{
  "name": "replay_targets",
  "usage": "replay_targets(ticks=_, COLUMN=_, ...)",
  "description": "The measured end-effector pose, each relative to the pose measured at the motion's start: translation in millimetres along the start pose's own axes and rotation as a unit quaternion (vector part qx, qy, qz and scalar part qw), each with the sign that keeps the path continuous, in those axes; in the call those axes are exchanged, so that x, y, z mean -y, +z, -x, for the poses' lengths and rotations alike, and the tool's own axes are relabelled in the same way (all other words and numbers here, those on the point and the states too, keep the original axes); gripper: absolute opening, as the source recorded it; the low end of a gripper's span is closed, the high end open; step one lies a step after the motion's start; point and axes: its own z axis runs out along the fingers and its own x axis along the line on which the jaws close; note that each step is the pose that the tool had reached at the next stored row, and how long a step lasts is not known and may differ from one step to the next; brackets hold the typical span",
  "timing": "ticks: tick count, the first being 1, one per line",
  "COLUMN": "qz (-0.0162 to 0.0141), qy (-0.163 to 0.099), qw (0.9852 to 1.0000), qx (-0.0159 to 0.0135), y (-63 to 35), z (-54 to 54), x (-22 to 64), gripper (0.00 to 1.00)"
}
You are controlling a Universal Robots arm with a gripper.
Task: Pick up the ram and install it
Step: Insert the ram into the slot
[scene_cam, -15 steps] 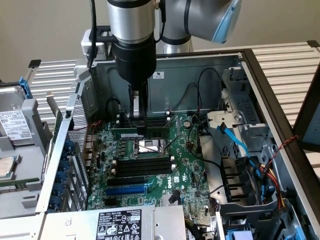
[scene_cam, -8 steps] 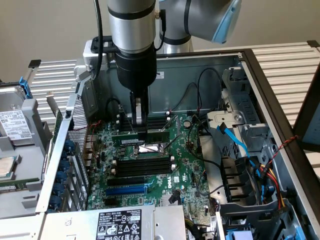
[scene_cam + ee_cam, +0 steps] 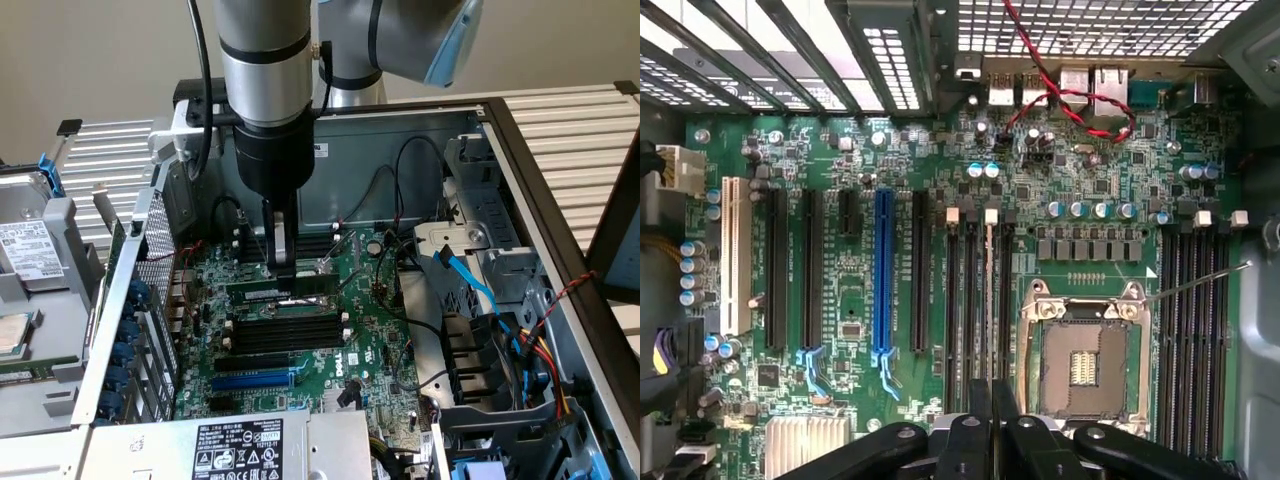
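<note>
The ram (image 3: 255,290), a long green stick, stands on edge across the motherboard (image 3: 370,340), just behind the row of black memory slots (image 3: 285,332). My gripper (image 3: 284,270) reaches straight down into the open computer case and is shut on the stick's middle. In the wrist view the ram (image 3: 990,290) shows edge-on as a thin pale line over one of the black slots (image 3: 970,300), running out from my gripper (image 3: 991,395). Whether it is seated in the slot I cannot tell.
The CPU socket (image 3: 1080,360) lies right beside the slots, and a blue slot (image 3: 881,270) is further along the board. Cables and a drive cage (image 3: 500,330) fill the exterior view's right. A power supply (image 3: 240,450) sits at the front and case walls close in around.
</note>
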Motion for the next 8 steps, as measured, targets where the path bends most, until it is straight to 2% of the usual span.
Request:
replay_targets(ticks=4, qz=0.0, qy=0.0, qw=1.0, qx=0.0, y=0.6, z=-2.9, x=0.4, gripper=0.13)
replay_targets(ticks=8, qz=0.0, qy=0.0, qw=1.0, qx=0.0, y=7.2, z=-8.3, x=1.0, gripper=0.13)
